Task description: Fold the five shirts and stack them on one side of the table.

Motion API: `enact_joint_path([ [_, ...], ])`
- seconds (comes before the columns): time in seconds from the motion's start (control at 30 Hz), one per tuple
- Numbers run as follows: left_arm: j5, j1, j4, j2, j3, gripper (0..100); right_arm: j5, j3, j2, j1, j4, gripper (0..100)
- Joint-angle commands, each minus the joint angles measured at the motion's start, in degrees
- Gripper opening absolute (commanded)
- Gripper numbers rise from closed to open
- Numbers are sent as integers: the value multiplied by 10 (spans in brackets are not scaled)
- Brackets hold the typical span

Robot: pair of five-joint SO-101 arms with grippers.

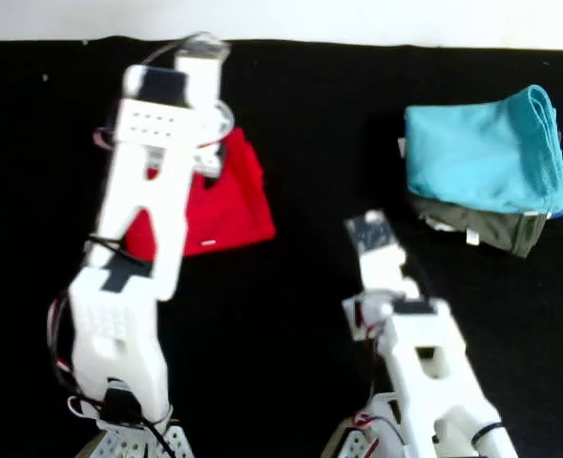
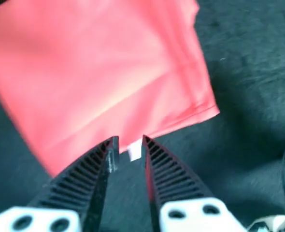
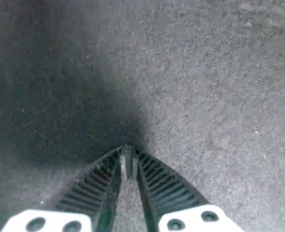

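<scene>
left gripper (image 2: pixel 130 145): narrow gap between the jaws, nothing clamped. a white label (image 2: pixel 131 153) shows through the gap right at the tips. the red shirt (image 2: pixel 99 72) sits just ahead of and below the tips, folded into a flat rough rectangle. its nearest hem runs crosswise to the fingers, so the long axis lies across the reach, not along it. one side edge shows stacked layers, so it's at least double thickness.

right gripper (image 3: pixel 128 154): fingers closed on each other, holding nothing, tips low over the bare black table (image 3: pixel 205 72). the surface looks like felt, matte and napped, so it should drag on cloth.

high view: the stack (image 1: pixel 472 172) lies beyond the right gripper and off to its outer side. it's a teal shirt (image 1: pixel 482 153) on top of a dark shirt (image 1: pixel 472 224) and maybe more, all folded. the teal one is puffy, with a rounded fold at its outer end. the right arm is nearer the stack. the left arm is nearer the red shirt, which is well apart from the stack.

judgement: the red one looks fully folded. the next move turns on pinching that near hem through all layers and carrying it toward the stack. the knit is thin and limp, so it will likely unfold if only the top layer is caught. the gap needs to open wider first. more than three shirts may be there, so the task may be past midway.
</scene>
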Motion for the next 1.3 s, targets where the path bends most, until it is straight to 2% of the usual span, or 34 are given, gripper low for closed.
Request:
enact_joint_path([
  [0.0, -18, -34, 8, -98, 86, 95, -4, -211, 14, -6, 123, 43],
  [0.07, -33, -48, 6, -144, 171, 95, -3, -296, 43, -9, 143, 56],
  [0.17, -37, -80, -57, -218, 314, 95, -2, -389, 111, -30, 145, 58],
  [0.3, -35, -123, -210, -304, 535, 95, -6, -511, 216, -70, 162, 59],
  [0.4, -34, -148, -319, -356, 675, 95, -65, -611, 281, -104, 180, 67],
  [0.57, -33, -153, -413, -398, 791, 95, -121, -779, 394, -163, 215, 205],
  [0.63, -33, -155, -440, -400, 813, 95, -132, -830, 451, -180, 216, 231],
  [0.77, -13, -156, -443, -404, 807, 95, -180, -931, 545, -208, 245, 232],
  [0.97, 11, -156, -342, -404, 742, 95, -252, -1059, 658, -244, 278, 236],
  [1.13, 11, -156, -323, -404, 713, 95, -301, -1135, 740, -261, 299, 341],
  [1.27, 11, -155, -319, -404, 689, 95, -316, -1185, 798, -263, 303, 342],
])
